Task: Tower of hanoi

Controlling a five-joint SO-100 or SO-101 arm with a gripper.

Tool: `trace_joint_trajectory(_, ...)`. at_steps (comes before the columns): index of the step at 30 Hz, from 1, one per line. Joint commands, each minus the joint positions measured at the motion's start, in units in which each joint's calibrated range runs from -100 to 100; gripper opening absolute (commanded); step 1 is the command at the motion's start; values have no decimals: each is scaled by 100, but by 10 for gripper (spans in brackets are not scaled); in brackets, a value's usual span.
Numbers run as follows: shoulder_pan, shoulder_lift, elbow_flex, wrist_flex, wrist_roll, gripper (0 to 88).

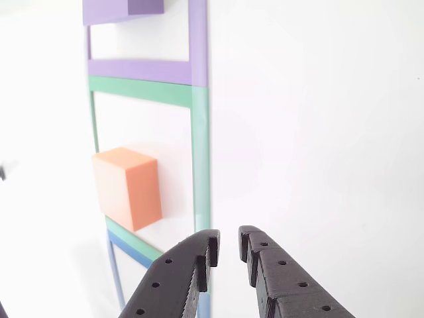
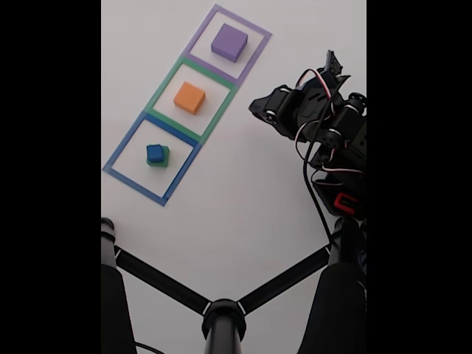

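Here the puzzle stands at an intermediate stage. In the fixed view, three taped square outlines run in a diagonal row across the white table (image 2: 243, 199). The purple block (image 2: 228, 42) sits alone inside the purple outline (image 2: 193, 46) at the upper end; the orange block (image 2: 189, 97) sits alone inside the green outline (image 2: 157, 99) in the middle; the blue block (image 2: 155, 153) rests on top of the green block (image 2: 161, 158) inside the blue outline (image 2: 118, 156) at the lower end.

The four pieces are thus spread over all three squares, with only the two smallest stacked. Judged from this layout, no full tower exists yet. A complete stack would still require the orange piece to go onto the purple one, then the green and the blue to follow in order of size; which square is the intended goal cannot be told.

The gripper (image 1: 228, 248) holds nothing. In the other view its two dark fingers stand slightly apart with an empty gap between them, hovering over bare table just to the right of the green outline, the orange block lying to the upper left. In the fixed view the arm (image 2: 324, 125) stands to the right of the row, apart from every block.
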Motion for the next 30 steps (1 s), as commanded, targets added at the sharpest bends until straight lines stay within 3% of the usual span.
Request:
trace_joint_trajectory(1, -14, -68, 29, 18, -61, 0)
trace_joint_trajectory(30, -60, -68, 29, 26, 50, 0)
